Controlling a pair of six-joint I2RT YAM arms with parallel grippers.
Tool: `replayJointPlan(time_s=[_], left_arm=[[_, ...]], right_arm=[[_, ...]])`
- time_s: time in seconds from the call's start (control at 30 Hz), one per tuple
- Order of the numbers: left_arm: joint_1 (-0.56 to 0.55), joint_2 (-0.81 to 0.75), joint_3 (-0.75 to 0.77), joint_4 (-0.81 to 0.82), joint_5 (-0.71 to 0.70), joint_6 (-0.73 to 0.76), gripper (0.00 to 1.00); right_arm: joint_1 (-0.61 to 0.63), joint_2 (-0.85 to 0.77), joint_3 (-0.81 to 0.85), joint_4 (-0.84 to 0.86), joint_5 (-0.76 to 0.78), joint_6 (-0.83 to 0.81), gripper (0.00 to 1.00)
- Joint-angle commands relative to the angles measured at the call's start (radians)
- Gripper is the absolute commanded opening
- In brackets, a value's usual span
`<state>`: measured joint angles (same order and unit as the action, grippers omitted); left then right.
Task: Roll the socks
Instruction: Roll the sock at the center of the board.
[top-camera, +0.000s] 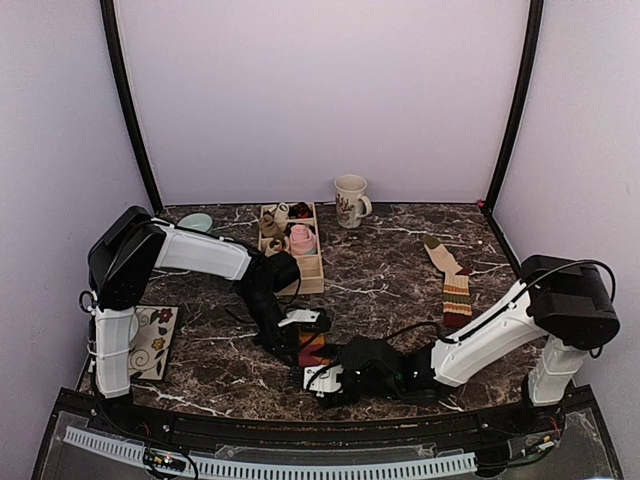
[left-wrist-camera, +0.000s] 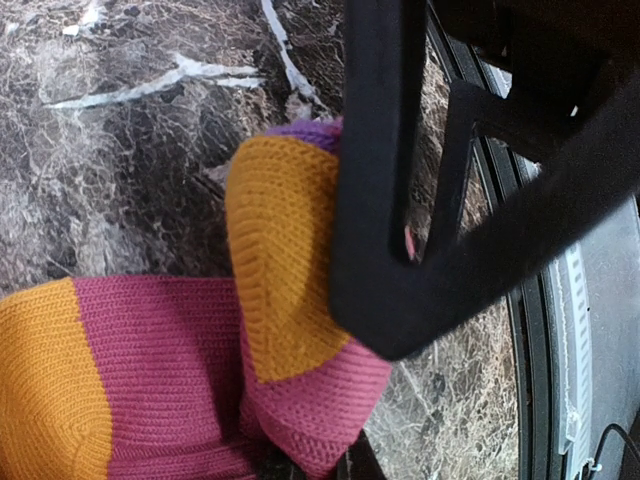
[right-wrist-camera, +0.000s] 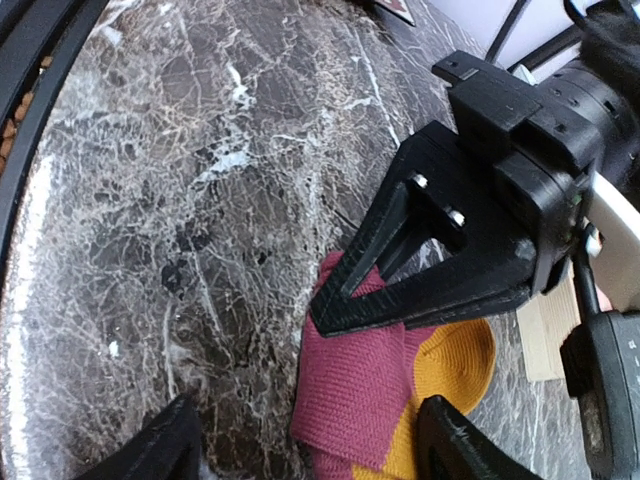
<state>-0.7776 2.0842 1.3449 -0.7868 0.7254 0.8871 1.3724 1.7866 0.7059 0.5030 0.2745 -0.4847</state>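
A striped sock (top-camera: 312, 348) in maroon and orange lies partly folded near the table's front middle. My left gripper (top-camera: 300, 322) comes down on it from the left and is shut on its maroon edge (right-wrist-camera: 370, 380); its black fingers (right-wrist-camera: 345, 300) pinch the cloth. In the left wrist view the folded sock (left-wrist-camera: 160, 360) fills the lower left of the frame, running into my jaws at the bottom (left-wrist-camera: 335, 468). My right gripper (top-camera: 322, 378) reaches in from the right, open, with its fingers (right-wrist-camera: 470, 440) either side of the sock's end. A second striped sock (top-camera: 455, 290) lies flat at the right.
A wooden compartment tray (top-camera: 312, 275) with a pink bundle and small dark items stands behind the left arm. A patterned mug (top-camera: 350, 200) is at the back. A pale green bowl (top-camera: 195, 222) and a floral card (top-camera: 152, 342) sit at the left.
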Motion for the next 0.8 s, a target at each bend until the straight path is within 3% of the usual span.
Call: replayJointPlan(time_s=[0.0,0.1,0.27,0.4,0.47,0.7,0.77], left_arm=[[0.001,0.063,-0.030,-0.047,-0.150,0.006,0.00],[0.001,0.064,-0.031,-0.048,-0.148,0.009,0.00],[0.001,0.066,-0.022,-0.057,-0.148,0.015,0.00],[0.008,0.062,-0.006,-0.084,-0.129,0.015,0.05],[0.019,0.050,-0.008,-0.086,-0.118,0.008,0.11],[0.087,-0.104,-0.122,0.060,-0.133,-0.062,0.41],[0.098,-0.150,-0.150,0.095,-0.144,-0.083,0.44]], right_arm=[[-0.016,0.054,0.047,0.040,0.003,-0.048,0.69],[-0.033,0.080,0.071,0.010,-0.022,-0.030,0.58],[-0.066,0.121,0.089,-0.016,-0.061,-0.003,0.48],[-0.093,0.151,0.086,-0.048,-0.104,0.037,0.36],[-0.097,0.165,0.072,-0.063,-0.122,0.061,0.31],[-0.106,0.204,0.008,-0.024,-0.190,0.216,0.26],[-0.113,0.216,0.020,-0.044,-0.226,0.245,0.24]])
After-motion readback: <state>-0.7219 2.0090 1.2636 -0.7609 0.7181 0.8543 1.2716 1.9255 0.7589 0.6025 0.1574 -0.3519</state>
